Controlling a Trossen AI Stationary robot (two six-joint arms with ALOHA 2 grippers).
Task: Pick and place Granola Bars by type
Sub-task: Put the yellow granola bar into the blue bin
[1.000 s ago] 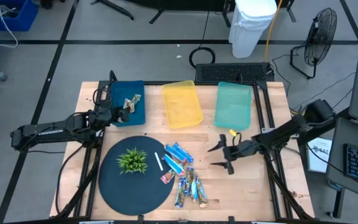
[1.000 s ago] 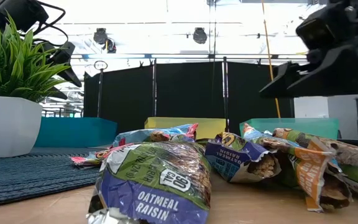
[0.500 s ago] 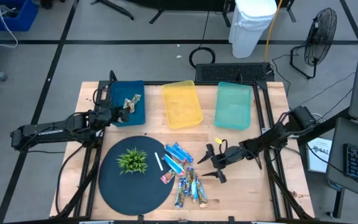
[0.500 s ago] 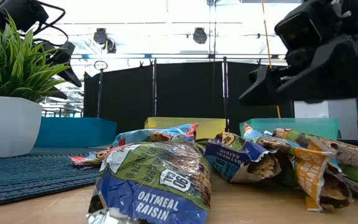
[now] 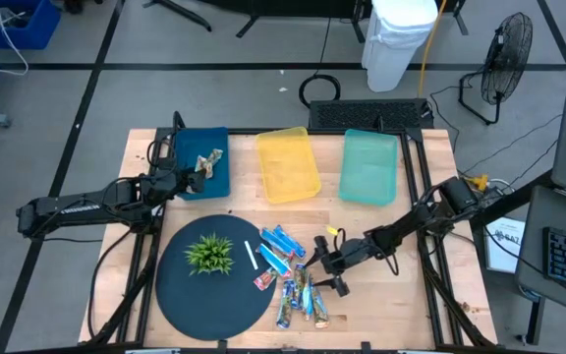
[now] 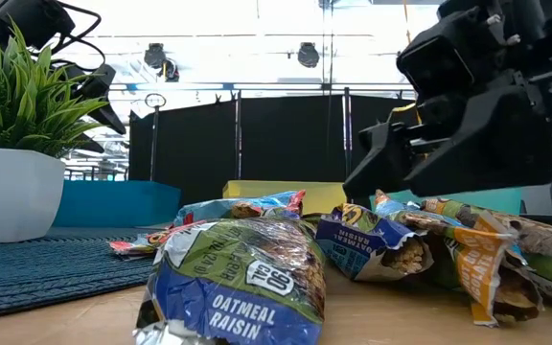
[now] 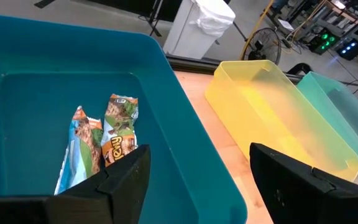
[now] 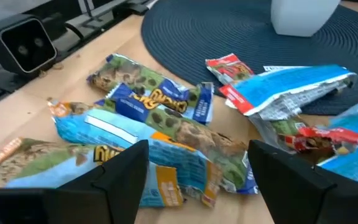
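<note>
Blue, white and red granola bars [image 5: 293,275]; dark blue woven mat [image 5: 180,295]; blue [image 5: 219,182], yellow [image 5: 286,164], teal trays [image 5: 369,167].

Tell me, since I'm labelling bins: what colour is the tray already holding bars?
Dark teal-blue tray, clearest in the left wrist view.

- "OATMEAL RAISIN" in white letters on the blue part of the nearest granola bar [image 6: 238,287], low view.
- "RAISIN" on the blue wrapper [image 6: 357,240] just behind it.

Shiny granola bars [image 5: 293,275] lie heaped flat, mostly blue.
</note>
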